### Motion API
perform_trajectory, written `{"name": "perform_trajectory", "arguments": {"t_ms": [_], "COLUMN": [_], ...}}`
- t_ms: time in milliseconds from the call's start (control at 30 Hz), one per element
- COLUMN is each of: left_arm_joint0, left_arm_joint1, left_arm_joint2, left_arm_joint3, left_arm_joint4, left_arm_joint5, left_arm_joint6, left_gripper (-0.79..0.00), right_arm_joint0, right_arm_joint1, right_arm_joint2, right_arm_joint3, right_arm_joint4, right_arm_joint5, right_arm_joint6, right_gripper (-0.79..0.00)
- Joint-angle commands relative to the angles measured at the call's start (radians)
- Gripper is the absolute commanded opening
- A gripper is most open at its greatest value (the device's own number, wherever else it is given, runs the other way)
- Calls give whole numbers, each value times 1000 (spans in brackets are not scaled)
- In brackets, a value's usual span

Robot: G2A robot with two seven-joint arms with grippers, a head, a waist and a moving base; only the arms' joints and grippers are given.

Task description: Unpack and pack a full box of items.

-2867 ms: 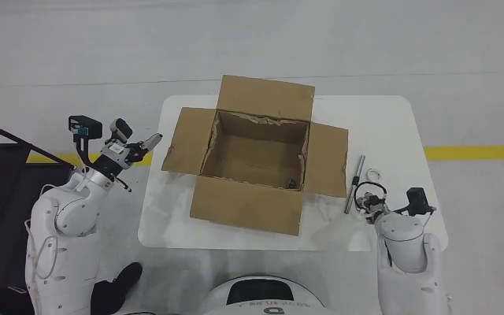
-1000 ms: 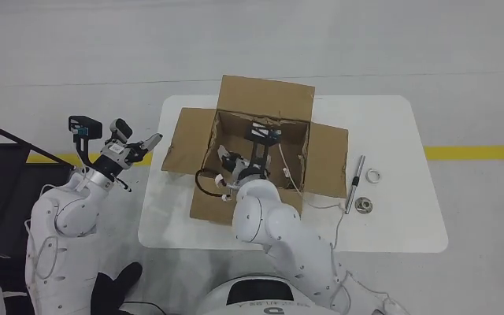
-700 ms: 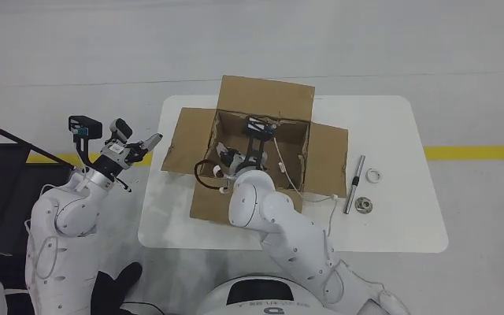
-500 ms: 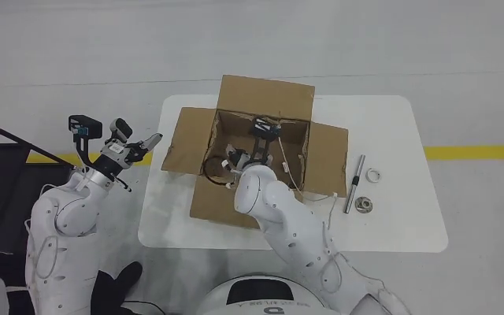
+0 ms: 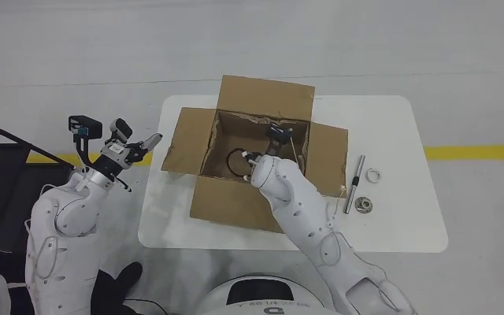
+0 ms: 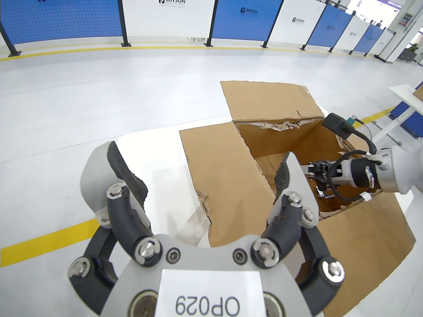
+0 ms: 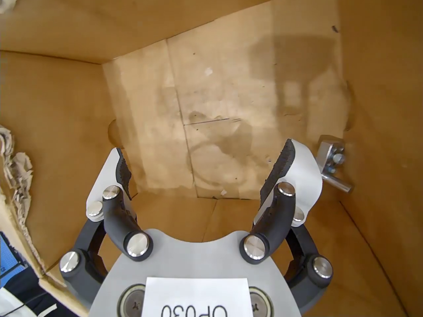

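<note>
The right gripper (image 7: 205, 148), wide open inside the box (image 7: 231, 84), should move over the little metal piece (image 7: 330, 159) by the wall, go low, then close gently.

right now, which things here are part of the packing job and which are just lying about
Job: cardboard box; metal bracket inside it; rod, white ring and round fitting on the table; right gripper in the box.
Lying about: yellow floor line; blue barrier panels.
</note>
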Motion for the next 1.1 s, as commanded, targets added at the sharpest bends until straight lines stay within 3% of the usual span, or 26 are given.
{"name": "perform_trajectory", "arguments": {"t_ms": [0, 233, 367, 767, 900, 1067], "left_arm_joint0": [0, 0, 0, 0, 0, 0], "left_arm_joint1": [0, 0, 0, 0, 0, 0], "left_arm_joint2": [0, 0, 0, 0, 0, 0], "left_arm_joint3": [0, 0, 0, 0, 0, 0], "left_arm_joint4": [0, 0, 0, 0, 0, 0], "left_arm_joint5": [0, 0, 0, 0, 0, 0], "left_arm_joint6": [0, 0, 0, 0, 0, 0], "left_gripper": [0, 0, 0, 0, 0, 0], "right_arm_joint0": [-25, -108, -112, -20, -64, -164], "right_arm_joint1": [1, 4, -7, -106, -128, -127], "right_arm_joint2": [13, 72, 99, 124, 138, 192], "right_arm_joint3": [-22, -85, -43, 153, 23, -145], "right_arm_joint4": [-16, -100, -164, -302, -319, -382], "right_arm_joint5": [4, -26, -46, -123, -187, -205], "right_arm_joint6": [-4, 26, 46, 123, 188, 205], "right_gripper": [0, 0, 0, 0, 0, 0]}}
